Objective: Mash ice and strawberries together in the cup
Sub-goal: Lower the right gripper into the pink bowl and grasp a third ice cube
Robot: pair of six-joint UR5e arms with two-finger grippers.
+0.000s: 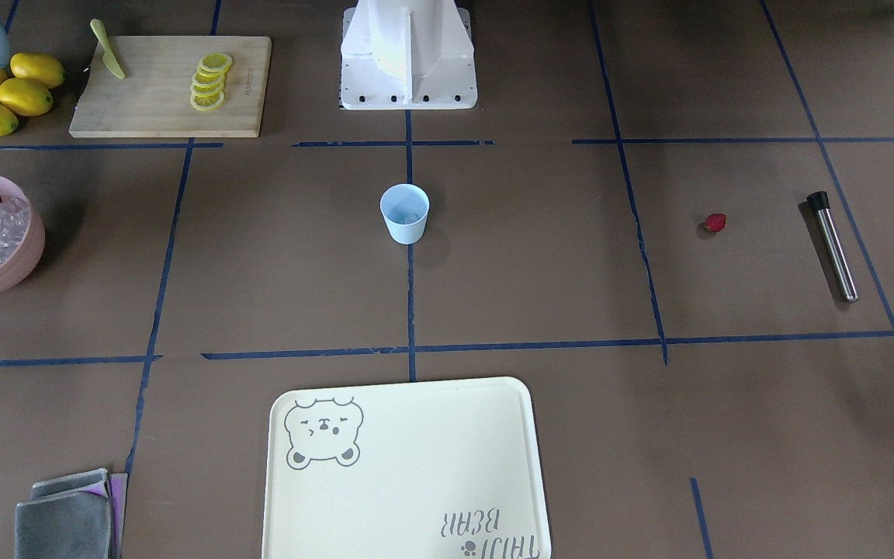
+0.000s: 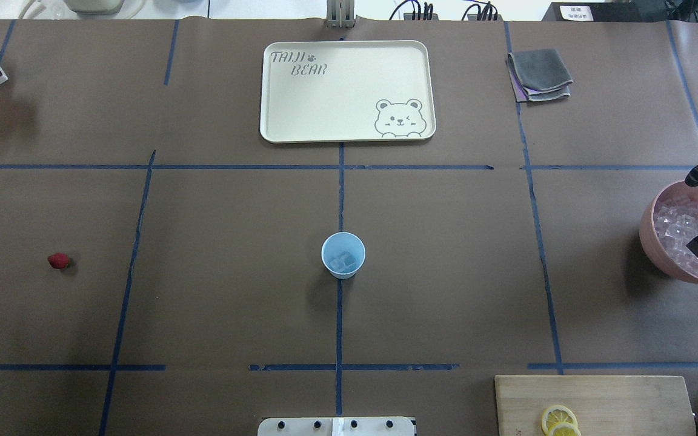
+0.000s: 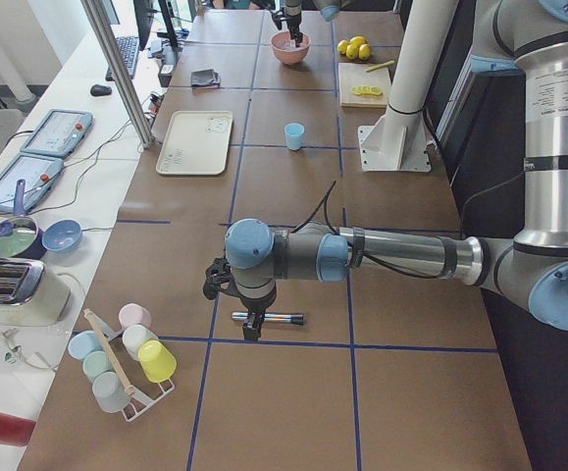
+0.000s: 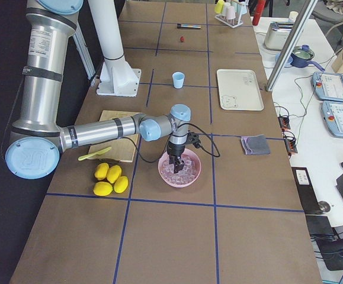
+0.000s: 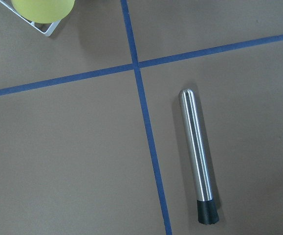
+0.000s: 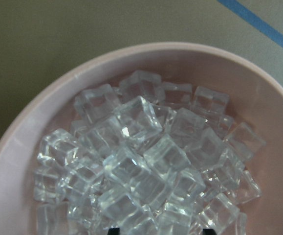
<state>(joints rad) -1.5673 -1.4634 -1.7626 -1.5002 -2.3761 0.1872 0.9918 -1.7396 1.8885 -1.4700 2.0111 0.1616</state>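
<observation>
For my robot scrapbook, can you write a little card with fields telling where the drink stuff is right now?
cup: light blue, upright at the table's middle, a few ice cubes inside
strawberry: on the table, outside the cup
pink bowl: full of ice
right tool: over the bowl, open
left tool: above the steel muddler; open or shut unclear

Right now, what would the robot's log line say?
right claw open over clear ice cubes in pink bowl | left claw above steel muddler rod | pale blue plastic cup holds some ice | red strawberry piece on table
</observation>
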